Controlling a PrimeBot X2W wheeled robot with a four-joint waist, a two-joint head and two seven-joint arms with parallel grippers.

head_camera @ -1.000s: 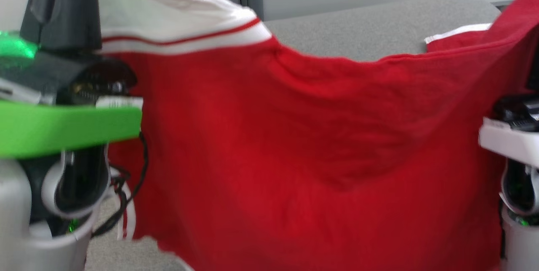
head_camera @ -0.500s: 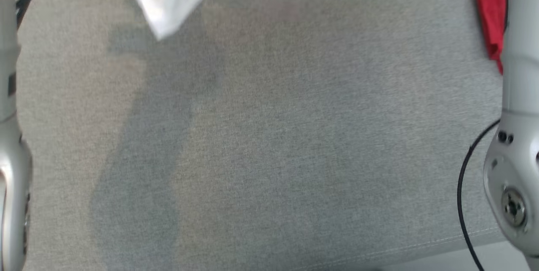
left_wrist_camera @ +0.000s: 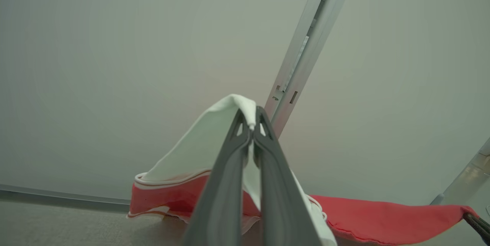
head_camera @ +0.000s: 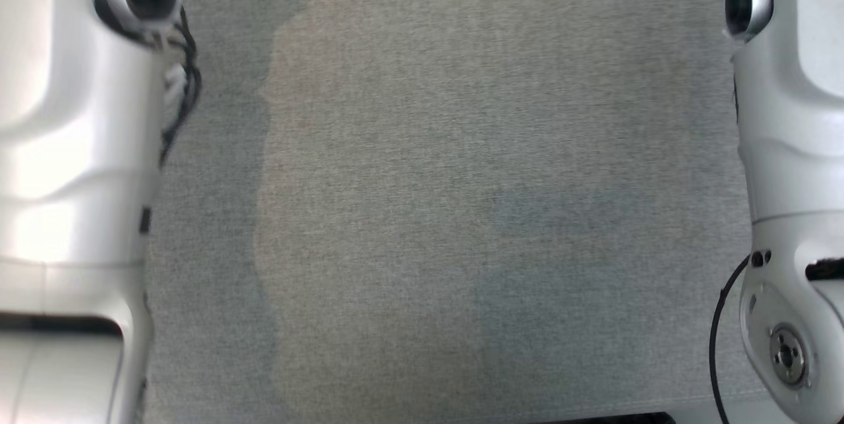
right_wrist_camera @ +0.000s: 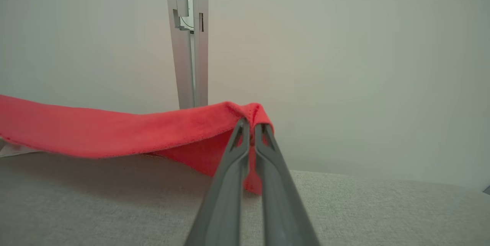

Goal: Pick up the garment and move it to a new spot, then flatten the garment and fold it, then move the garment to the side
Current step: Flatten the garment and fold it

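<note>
Left gripper [left_wrist_camera: 252,123]: jaws squeezed together on a fold of the white part of the garment [left_wrist_camera: 383,215], with the cloth poking out just past the tips. Right gripper [right_wrist_camera: 250,123]: same deal, jaws pressed tight on a bunched red edge.

Going outward, the garment is slung between the two pinch points like a hammock. From the left jaws it drops through the white panel and a white-and-red stripe, then runs off to the right as a red band. From the right jaws, that same band heads off left. So the long axis runs left-right, straight from one arm to the other, and each arm has its own end. Neither is "nearer".

The band sags in the middle and throws a shadow on the grey surface [head_camera: 428,213] below. On the left the lower hem looks right down at the surface, but I can't tell if it's touching.

In the head view the pale forearms [head_camera: 72,147] reach away on both sides, with bare grey surface between them.

My guess is the next move is lowering it flat, so what matters is keeping both ends level and the span taut, or the sag will bunch up first.
</note>
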